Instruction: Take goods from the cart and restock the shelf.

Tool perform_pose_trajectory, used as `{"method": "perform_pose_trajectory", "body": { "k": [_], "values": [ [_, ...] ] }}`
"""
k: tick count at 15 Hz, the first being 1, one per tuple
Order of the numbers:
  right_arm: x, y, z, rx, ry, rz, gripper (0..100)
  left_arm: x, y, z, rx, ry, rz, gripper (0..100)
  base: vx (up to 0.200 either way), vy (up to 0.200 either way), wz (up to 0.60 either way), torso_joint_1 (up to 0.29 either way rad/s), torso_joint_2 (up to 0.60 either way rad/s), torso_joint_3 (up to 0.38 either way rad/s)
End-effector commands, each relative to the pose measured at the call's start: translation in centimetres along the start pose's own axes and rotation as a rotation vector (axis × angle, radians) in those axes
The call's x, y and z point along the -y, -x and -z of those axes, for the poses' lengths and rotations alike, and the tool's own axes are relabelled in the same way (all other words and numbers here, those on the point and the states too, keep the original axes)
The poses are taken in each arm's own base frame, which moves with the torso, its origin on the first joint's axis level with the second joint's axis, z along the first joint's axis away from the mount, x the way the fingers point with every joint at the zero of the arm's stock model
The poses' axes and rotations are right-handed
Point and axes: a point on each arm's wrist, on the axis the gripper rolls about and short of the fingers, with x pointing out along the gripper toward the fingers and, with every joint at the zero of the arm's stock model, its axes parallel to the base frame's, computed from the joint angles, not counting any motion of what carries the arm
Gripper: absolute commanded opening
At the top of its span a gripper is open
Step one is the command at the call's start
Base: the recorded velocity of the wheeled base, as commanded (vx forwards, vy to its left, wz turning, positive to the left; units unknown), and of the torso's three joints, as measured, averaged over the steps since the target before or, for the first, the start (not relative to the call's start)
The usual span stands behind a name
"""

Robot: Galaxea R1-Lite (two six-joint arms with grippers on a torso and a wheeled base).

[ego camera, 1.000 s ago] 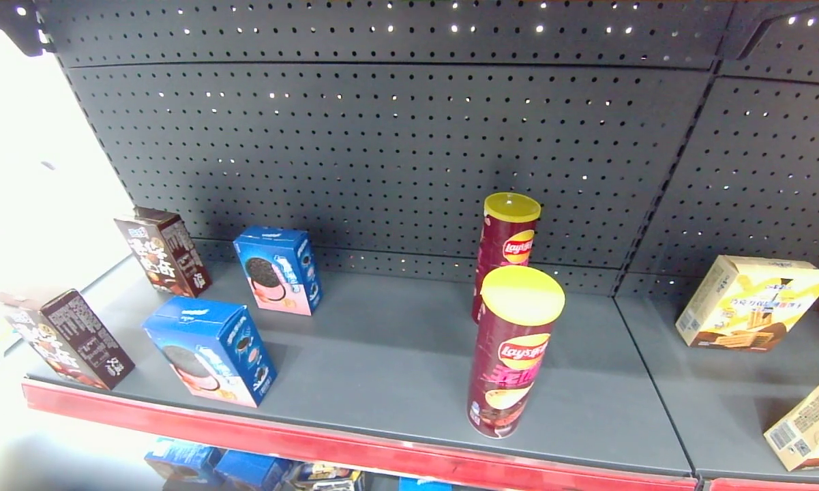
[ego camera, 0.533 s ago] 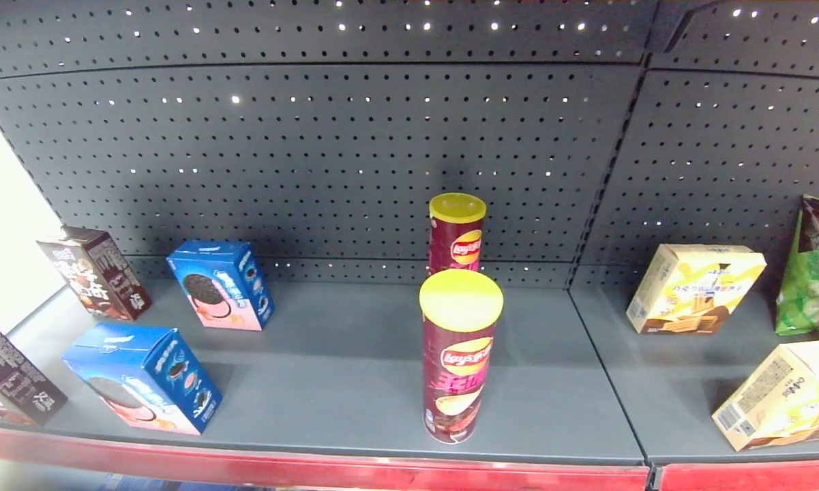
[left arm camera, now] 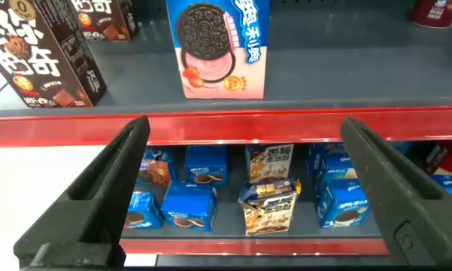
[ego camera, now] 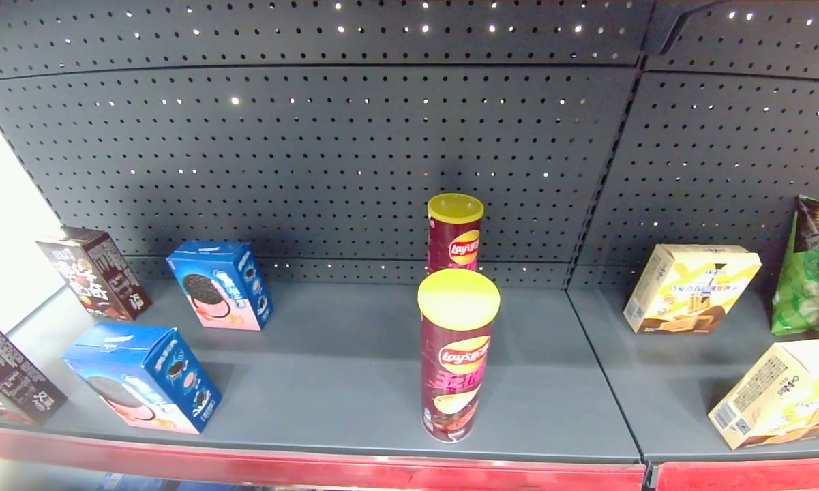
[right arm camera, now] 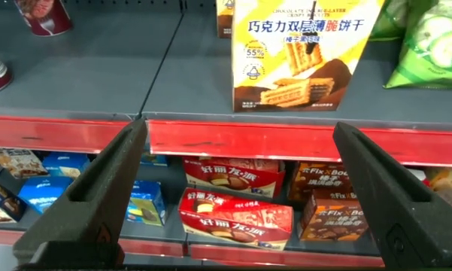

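The grey shelf [ego camera: 354, 368] with a red front lip carries goods. Two maroon chip cans with yellow lids stand mid-shelf, one at the front [ego camera: 455, 354] and one behind it [ego camera: 454, 232]. To their left are two blue cookie boxes [ego camera: 143, 376] [ego camera: 219, 285] and two brown boxes [ego camera: 95, 273] [ego camera: 7, 375]. My left gripper [left arm camera: 244, 128] is open and holds nothing, level with the red lip below a blue cookie box [left arm camera: 219, 47]. My right gripper [right arm camera: 241, 126] is open too, in front of the lip under a yellow wafer box [right arm camera: 301, 53].
On the right shelf section stand two yellow wafer boxes [ego camera: 692, 288] [ego camera: 781, 392] and a green bag [ego camera: 808, 283]. A perforated back panel [ego camera: 354, 157] closes the rear. The lower shelf holds blue boxes [left arm camera: 188, 207] and red boxes [right arm camera: 237, 214].
The head camera swung to the right between one second and half a second ago, bringing the green bag into view. The goods on the shelf have not moved.
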Motion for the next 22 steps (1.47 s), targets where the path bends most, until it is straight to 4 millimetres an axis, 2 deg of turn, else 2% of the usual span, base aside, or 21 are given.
{"method": "perform_pose_trajectory", "body": {
  "k": [1,5,8,22],
  "values": [
    [0.0,-0.01,0.0,-0.001,0.0,-0.001,100,0.0,-0.03,0.0,-0.003,0.0,-0.001,100,0.0,0.0,0.0,0.0,0.0,0.0],
    [0.0,0.0,0.0,0.001,0.0,-0.001,100,0.0,-0.03,0.0,-0.003,-0.003,0.0,100,0.0,0.0,0.0,0.0,0.0,0.0],
    [0.0,-0.01,0.0,-0.001,0.0,0.001,100,0.0,-0.03,-0.01,-0.003,-0.003,0.002,100,0.0,0.2,0.0,0.002,0.0,-0.001],
    [0.0,-0.01,0.0,-0.001,0.0,0.001,100,-0.01,-0.03,0.0,-0.004,0.004,-0.003,100,0.0,0.0,-0.04,0.0,0.0,0.0]
  ]
}}
